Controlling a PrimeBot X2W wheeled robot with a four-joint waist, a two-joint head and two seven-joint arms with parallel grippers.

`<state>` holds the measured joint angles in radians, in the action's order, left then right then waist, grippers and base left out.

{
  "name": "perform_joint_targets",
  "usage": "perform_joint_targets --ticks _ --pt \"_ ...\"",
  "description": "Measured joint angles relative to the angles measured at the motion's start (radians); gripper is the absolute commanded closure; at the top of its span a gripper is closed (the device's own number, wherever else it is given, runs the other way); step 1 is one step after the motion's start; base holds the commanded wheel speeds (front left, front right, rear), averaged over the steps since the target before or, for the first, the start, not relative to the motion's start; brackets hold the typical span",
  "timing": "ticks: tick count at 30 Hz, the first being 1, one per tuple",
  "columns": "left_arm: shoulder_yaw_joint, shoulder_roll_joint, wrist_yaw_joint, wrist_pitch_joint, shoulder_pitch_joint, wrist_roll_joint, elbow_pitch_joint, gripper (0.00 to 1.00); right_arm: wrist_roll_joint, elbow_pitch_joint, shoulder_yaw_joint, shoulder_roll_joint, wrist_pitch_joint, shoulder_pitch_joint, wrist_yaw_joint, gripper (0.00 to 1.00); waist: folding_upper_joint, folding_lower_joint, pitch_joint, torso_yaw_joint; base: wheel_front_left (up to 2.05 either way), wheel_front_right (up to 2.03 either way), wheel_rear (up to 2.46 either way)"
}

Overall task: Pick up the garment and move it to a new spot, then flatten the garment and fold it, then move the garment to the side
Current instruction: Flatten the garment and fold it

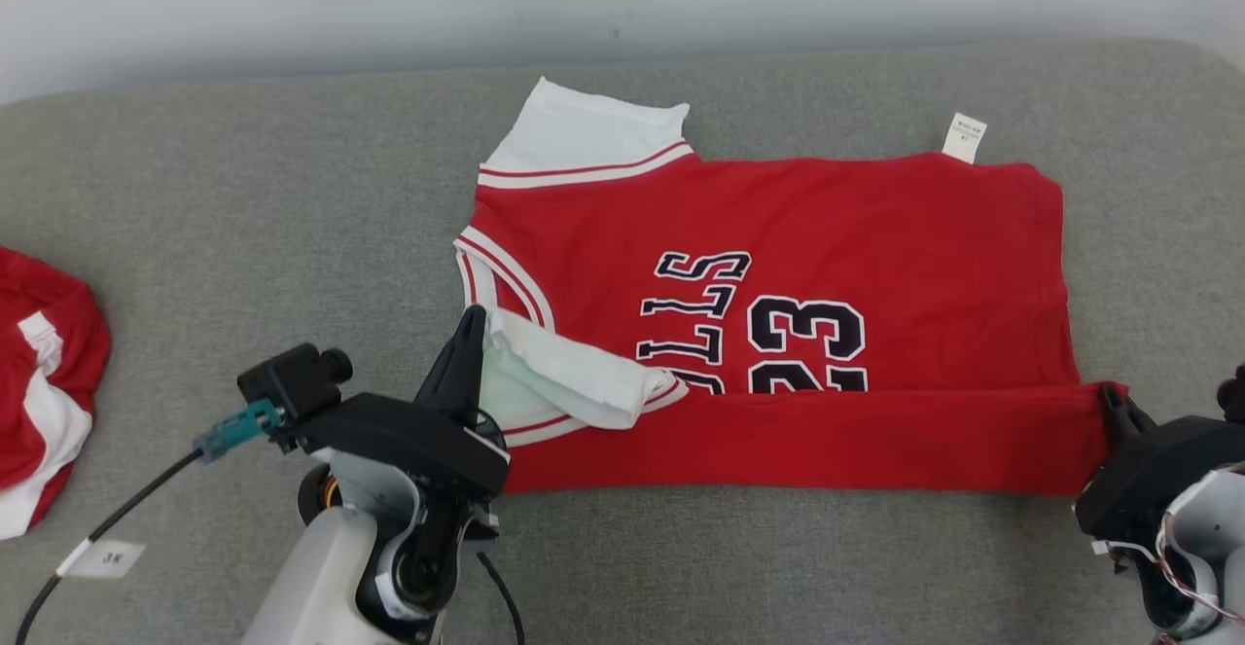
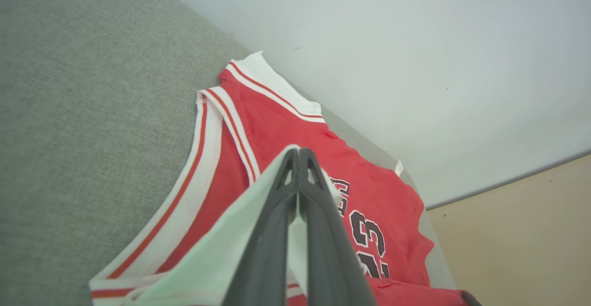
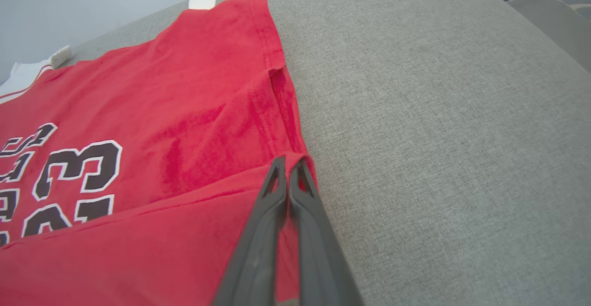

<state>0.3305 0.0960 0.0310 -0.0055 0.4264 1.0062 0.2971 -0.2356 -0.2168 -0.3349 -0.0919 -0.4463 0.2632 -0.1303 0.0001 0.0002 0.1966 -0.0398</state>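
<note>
Head cam looks down – wrist cams close, low; all share jersey.

Soft, diffuse light fills all three views, bright and even. In the head view the weave of the grey counter and the print on the red garment read crisply, with faint shadows along the folds, and the pale wall looks slightly washed out. In the wrist views the wide lens bends straight edges. The left end effector and right end effector go soft toward the bottom edge. The white cloth beside the left one is blurred and tinted greenish.
</note>
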Motion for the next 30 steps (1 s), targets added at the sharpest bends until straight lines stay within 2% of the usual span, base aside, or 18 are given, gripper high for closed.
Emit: perform_joint_targets --ticks 9,15,16,17,18,19,24,30 --pt "0.001 -0.002 -0.013 -0.025 0.100 -0.021 0.071 1.00 0.015 -0.046 0.015 0.002 0.082 0.060 0.000 1.00 0.0000 0.0000 0.051 -0.016 0.00 0.00 0.00" --pt "-0.005 0.005 -0.018 -0.037 0.130 -0.028 0.104 1.00 0.015 -0.081 0.026 -0.009 0.095 0.084 0.000 1.00 0.0001 -0.0001 0.069 -0.023 0.00 0.00 0.00" --pt "-0.004 0.005 -0.018 -0.037 0.135 -0.028 0.110 1.00 0.015 -0.089 0.026 -0.010 0.095 0.086 0.000 0.91 0.0000 -0.0001 0.071 -0.023 0.00 0.00 0.00" --pt "0.004 0.004 -0.016 -0.034 0.138 -0.033 0.123 0.57 0.020 -0.104 0.026 -0.012 0.097 0.089 0.000 0.00 0.0000 -0.0001 0.074 -0.023 0.00 0.00 0.00" --pt "0.009 0.004 -0.013 -0.037 0.140 -0.040 0.131 0.57 0.020 -0.109 0.027 -0.011 0.104 0.091 0.000 0.00 0.0001 -0.0001 0.074 -0.022 0.00 0.00 0.00" --pt "0.013 0.005 -0.008 -0.039 0.143 -0.049 0.140 0.00 0.015 -0.112 0.031 -0.011 0.105 0.094 0.000 0.00 0.0001 0.0000 0.073 -0.022 0.00 0.00 0.00" --pt "0.044 0.035 0.017 -0.082 0.135 -0.120 0.169 0.00 -0.007 -0.105 0.051 -0.013 0.123 0.093 0.000 0.00 0.0000 -0.0002 0.056 -0.019 0.00 0.00 0.00" --pt "0.096 0.087 0.067 -0.121 0.052 -0.219 0.167 0.00 -0.023 -0.041 0.052 -0.028 0.118 0.031 0.000 0.00 0.0000 -0.0003 0.017 -0.015 0.00 0.00 0.00"
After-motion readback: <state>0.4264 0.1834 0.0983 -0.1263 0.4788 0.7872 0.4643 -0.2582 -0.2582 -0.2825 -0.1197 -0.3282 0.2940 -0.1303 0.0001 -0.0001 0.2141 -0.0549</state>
